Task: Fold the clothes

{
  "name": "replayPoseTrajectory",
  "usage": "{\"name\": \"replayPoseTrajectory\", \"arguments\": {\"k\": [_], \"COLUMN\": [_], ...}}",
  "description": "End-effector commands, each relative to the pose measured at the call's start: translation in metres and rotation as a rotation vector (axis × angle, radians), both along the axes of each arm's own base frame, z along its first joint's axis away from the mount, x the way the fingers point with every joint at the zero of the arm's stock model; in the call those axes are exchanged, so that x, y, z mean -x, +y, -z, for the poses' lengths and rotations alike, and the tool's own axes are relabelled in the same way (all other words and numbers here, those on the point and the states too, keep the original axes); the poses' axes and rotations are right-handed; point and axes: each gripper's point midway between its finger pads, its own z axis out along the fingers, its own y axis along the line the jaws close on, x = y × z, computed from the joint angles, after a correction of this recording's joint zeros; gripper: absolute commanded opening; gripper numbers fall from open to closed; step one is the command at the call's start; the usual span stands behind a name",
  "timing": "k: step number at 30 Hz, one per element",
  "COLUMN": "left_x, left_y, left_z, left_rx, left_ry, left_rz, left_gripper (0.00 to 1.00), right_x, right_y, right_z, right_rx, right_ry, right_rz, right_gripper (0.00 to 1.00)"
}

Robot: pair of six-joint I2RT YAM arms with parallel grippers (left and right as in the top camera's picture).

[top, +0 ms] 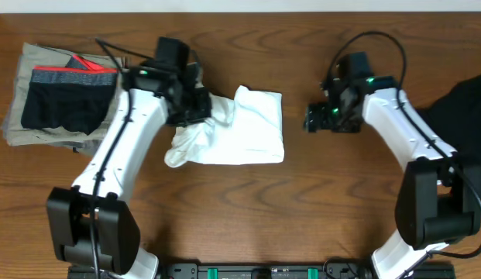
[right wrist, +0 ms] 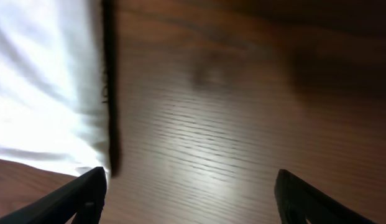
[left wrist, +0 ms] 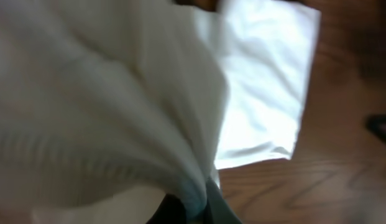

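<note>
Two arms in view. Left end effector [top: 195, 107] is clamped on the left edge of the white T-shirt [top: 244, 136], with cloth bunched over its fingers [left wrist: 211, 210]. Shirt lies part-folded mid-surface [top: 302, 209], right side flat. Right end effector [top: 313, 118] has its fingers wide apart, holding nothing, over bare wood just right of the shirt. I see a black garment [top: 465, 105] at far right, and khaki folded pieces [top: 19, 116] under black shorts [top: 66, 101] far left.
</note>
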Motion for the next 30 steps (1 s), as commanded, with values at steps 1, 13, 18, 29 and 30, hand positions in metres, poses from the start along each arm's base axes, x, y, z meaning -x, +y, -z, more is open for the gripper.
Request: {"name": "replayPoseTrajectory", "arguments": {"k": [1, 13, 18, 29, 30], "left_x": [-0.002, -0.015, -0.02, -0.016, -0.015], "left_y": [-0.025, -0.099, -0.115, -0.149, -0.154], "left_z": [-0.011, -0.006, 0.017, 0.05, 0.049], "left_rx": [0.018, 0.07, 0.068, 0.067, 0.074], "left_ry": [-0.042, -0.168, -0.148, -0.133, -0.145], "left_rz": [0.019, 0.142, 0.158, 0.226, 0.235], "left_gripper": [0.06, 0.06, 0.06, 0.1, 0.11], "right_x": [0.008, 0.018, 0.019, 0.02, 0.02], "right_y": [0.011, 0.011, 0.011, -0.015, -0.017], "right_z": [0.007, 0.016, 0.016, 0.02, 0.02], "right_rx": [-0.005, 0.002, 0.003, 0.105, 0.106], "right_ry": [0.023, 0.051, 0.057, 0.073, 0.075], "right_rz": [0.021, 0.03, 0.03, 0.108, 0.113], "right_gripper": [0.84, 0.84, 0.84, 0.86, 0.86]}}
